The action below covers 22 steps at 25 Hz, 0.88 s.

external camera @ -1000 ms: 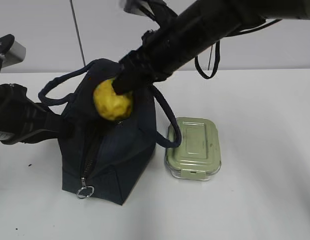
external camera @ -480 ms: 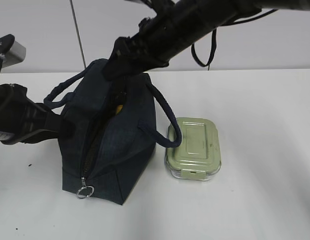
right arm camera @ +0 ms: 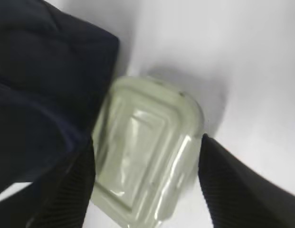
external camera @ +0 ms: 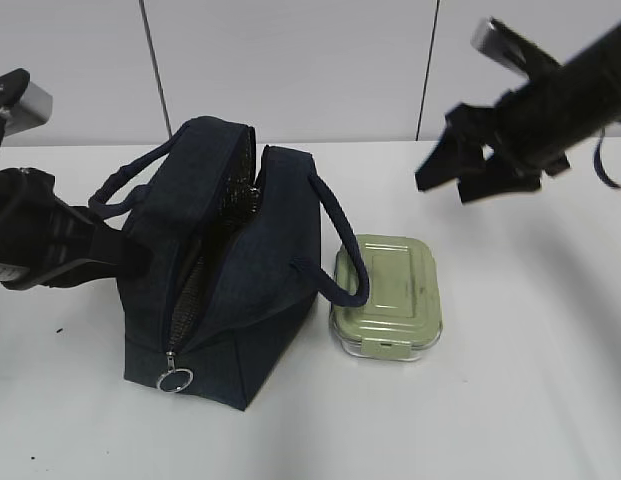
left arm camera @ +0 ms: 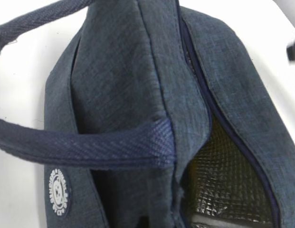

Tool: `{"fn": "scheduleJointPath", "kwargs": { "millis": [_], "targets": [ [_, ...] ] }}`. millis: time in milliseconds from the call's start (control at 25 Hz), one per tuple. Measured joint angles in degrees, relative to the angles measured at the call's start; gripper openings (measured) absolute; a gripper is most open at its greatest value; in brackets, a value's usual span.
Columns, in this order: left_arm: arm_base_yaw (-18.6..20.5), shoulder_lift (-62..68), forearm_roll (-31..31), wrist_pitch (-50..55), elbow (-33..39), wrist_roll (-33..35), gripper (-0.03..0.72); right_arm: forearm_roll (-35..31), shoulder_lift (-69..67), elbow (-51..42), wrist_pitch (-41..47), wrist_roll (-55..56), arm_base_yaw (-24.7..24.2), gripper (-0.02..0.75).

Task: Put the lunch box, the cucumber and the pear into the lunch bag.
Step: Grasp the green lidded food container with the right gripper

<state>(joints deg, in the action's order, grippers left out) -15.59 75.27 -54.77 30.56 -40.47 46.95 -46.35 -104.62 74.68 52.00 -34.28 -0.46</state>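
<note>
The navy lunch bag (external camera: pixel 240 290) stands left of centre with its top zipper open and the foil lining (left arm camera: pixel 228 185) showing. The pale green lunch box (external camera: pixel 387 295) lies on the table against the bag's right side; it also shows in the right wrist view (right arm camera: pixel 147 161). My right gripper (external camera: pixel 442 188) is open and empty, in the air above and right of the lunch box (right arm camera: pixel 146 147). My left gripper (external camera: pixel 125 252) holds the bag's left wall; its fingers are hidden by the fabric (left arm camera: pixel 118 85). The pear and the cucumber are out of view.
The bag's two rope handles (external camera: pixel 340 235) hang to its sides, one over the lunch box's left edge. The metal ring pull (external camera: pixel 172 380) hangs at the bag's front end. The white table (external camera: pixel 530 380) extends right and forward; a panelled wall stands behind.
My right gripper carried the pear down into the bag's opening, then came out without it and moved down and to the right, now open. The left arm and the lunch box stayed put.
</note>
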Motion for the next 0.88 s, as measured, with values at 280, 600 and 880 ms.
{"fn": "scheduleJointPath", "kwargs": {
  "millis": [280, 600, 880],
  "targets": [
    [0.0, 0.0, 0.0, 0.1, 0.0, 0.0, -0.016, -12.0, -3.3, -10.5, 0.6, -10.4, -2.9, 0.524],
    [0.0, 0.0, -0.1, 0.1, 0.0, 0.0, -0.016, -16.5, -9.6, -10.6, 2.0, -14.2, -2.9, 0.524],
    [0.0, 0.0, -0.1, 0.1, 0.0, 0.0, -0.016, -22.0, -13.9, -10.6, 4.9, -19.6, -2.9, 0.505]
  ]
}}
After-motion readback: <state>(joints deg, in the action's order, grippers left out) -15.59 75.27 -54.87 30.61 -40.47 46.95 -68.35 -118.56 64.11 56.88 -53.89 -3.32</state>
